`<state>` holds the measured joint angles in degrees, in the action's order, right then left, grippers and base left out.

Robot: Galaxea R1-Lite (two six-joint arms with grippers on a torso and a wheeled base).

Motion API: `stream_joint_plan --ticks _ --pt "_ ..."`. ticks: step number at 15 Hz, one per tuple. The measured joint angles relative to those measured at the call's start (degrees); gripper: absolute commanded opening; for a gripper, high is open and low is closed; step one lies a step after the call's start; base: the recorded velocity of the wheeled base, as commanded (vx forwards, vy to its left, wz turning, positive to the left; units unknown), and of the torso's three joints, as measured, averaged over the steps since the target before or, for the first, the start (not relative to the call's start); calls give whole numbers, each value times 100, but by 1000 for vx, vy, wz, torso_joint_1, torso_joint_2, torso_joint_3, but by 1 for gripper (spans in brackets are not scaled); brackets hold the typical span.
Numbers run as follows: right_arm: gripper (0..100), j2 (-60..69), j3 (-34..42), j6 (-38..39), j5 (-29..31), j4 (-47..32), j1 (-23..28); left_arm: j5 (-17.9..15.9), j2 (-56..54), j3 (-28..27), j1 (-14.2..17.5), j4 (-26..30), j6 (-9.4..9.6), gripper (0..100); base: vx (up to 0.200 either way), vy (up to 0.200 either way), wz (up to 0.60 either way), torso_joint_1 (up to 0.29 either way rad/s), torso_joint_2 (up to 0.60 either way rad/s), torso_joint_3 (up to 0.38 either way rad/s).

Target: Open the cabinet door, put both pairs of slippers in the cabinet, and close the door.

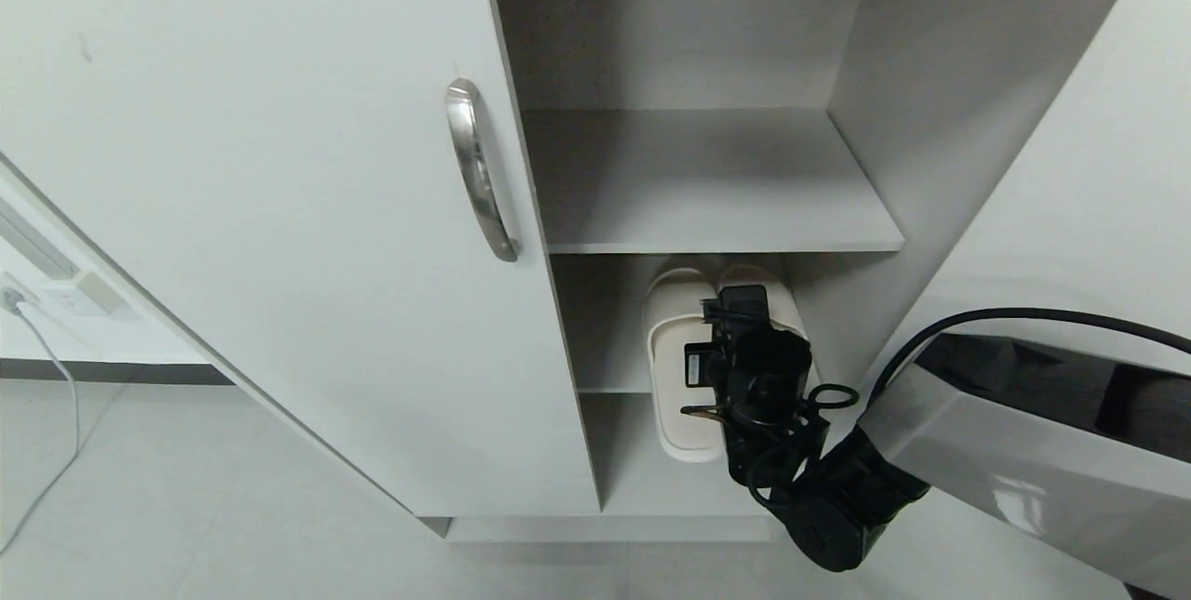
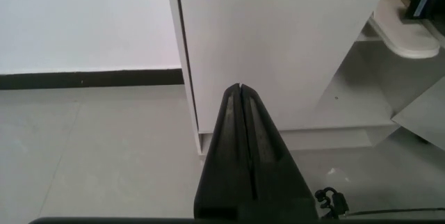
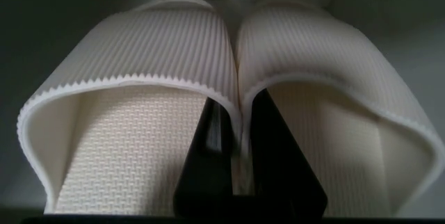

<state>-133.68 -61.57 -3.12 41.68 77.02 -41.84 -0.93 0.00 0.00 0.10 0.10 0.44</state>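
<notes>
A: Began at the left: left gripper [image 2: 240, 88] closed tight on nothing, low over the floor [image 2: 90, 154], facing the foot of the closed door [image 1: 279, 209]. Passed its handle [image 1: 479, 170]. And beyond that?

B: Found the bare upper shelf [image 1: 707, 181]. Beneath it, spotted the white slippers [image 1: 677, 367], side by side, toes pointed into the compartment, heels out past the front edge of the lower board [image 1: 609, 388]. Could not tell contact between soles and board.

A: Held how?

B: Pinched by the right gripper [image 1: 737, 302], its fingers [image 3: 278, 161] one inside each slipper, clamped on the two inner strap walls squeezed together. Farther right, noted the other door [image 1: 1098, 163], swung wide open.

A: Judged the step as placing this pair?

B: Judged so. Best done by pushing straight in, level, heels and all past the front edge. Then lowering to lay the soles flat, and only then spreading the fingers. Backing out along the same line, so as not to drag the straps. Worth keeping the pair toward one side, leaving room beside it for a second pair. Worth minding the cable [image 1: 1023, 313] near the open door, too.
</notes>
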Motion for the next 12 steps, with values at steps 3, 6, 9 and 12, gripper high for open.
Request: stream_joint_plan --ticks 3,6,9,12 --pt "0 -69 -166 12 0 -38 48 4 0 0 0 0 0 0 0 0 0 0 0 0" --pt "0 -319 -816 113 4 -380 163 4 0 0 -2 0 0 0 0 0 0 0 0 0" --pt "0 -564 -1613 363 2 -1163 321 4 0 0 0 0 0 0 0 0 0 0 0 0" --pt "0 -706 -2197 401 -27 -1690 438 4 0 0 0 0 0 0 0 0 0 0 0 0"
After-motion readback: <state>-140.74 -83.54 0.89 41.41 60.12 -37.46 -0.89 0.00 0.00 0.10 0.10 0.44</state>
